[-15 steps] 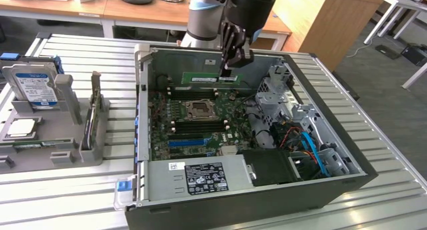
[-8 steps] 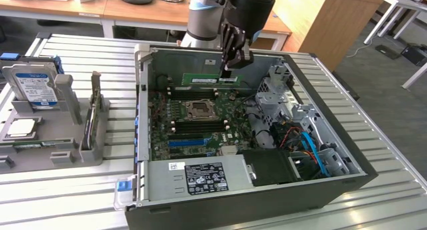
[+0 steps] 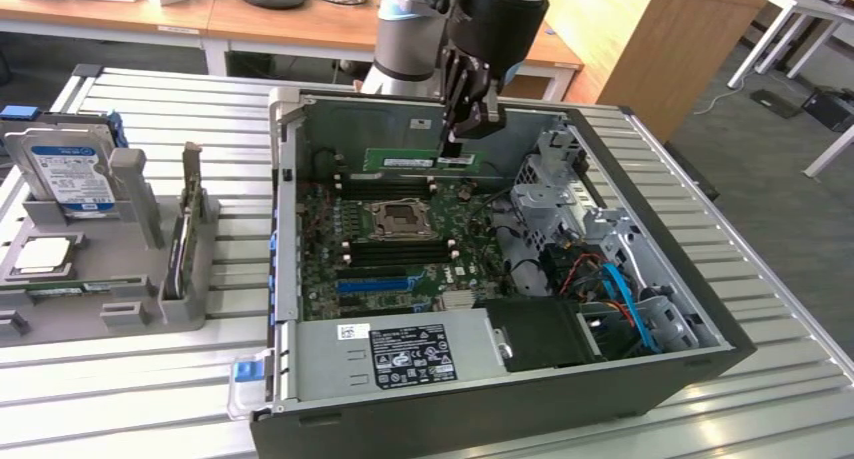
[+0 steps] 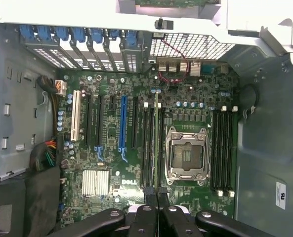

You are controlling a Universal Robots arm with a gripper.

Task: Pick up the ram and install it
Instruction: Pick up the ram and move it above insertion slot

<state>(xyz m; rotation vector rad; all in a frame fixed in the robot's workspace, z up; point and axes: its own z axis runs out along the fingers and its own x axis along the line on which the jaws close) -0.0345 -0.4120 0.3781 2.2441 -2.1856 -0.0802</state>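
The ram (image 3: 400, 162) is a thin green stick held level inside the open computer case (image 3: 287, 209), above the far part of the motherboard (image 3: 387, 269). My gripper (image 3: 458, 153) comes down from above and is shut on the stick near its end towards the exterior view's right. The wrist view has the ram (image 4: 156, 138) edge-on as a thin line between my gripper's (image 4: 155, 196) black fingers. There it lines up over the black memory slots (image 4: 148, 148) beside the CPU socket (image 4: 187, 155).
A grey holder (image 3: 120, 279) on the exterior view's left carries a hard drive (image 3: 67, 174) and a processor (image 3: 40, 256). Inside the case are the power supply (image 3: 400, 354), a metal drive cage (image 3: 561, 184), blue and orange cables (image 3: 617, 289) and the case walls.
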